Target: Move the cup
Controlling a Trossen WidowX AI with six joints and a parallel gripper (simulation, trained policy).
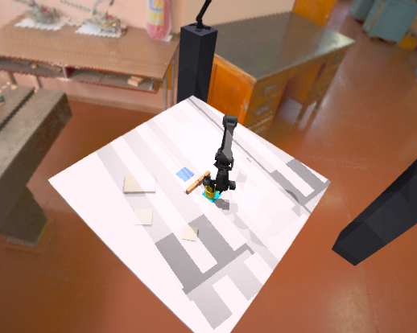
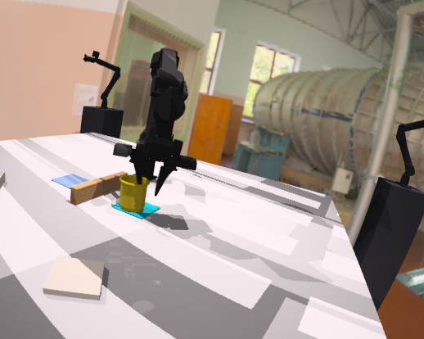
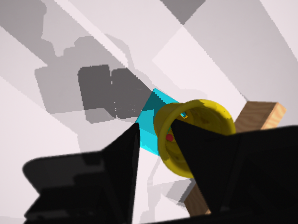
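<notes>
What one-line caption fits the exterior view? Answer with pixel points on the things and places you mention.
The gripper [image 1: 216, 188] [image 2: 148, 189] [image 3: 155, 124], open, one finger inside the yellow cup [image 1: 210, 192] [image 2: 133, 197] [image 3: 220, 111], which stands on the cyan pad [image 1: 216, 198] [image 2: 150, 210] [image 3: 146, 131].

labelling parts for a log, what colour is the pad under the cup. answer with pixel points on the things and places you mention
Bright cyan pad [image 1: 216, 196] [image 2: 149, 210] [image 3: 146, 131]; it shows best in the exterior view.
</notes>
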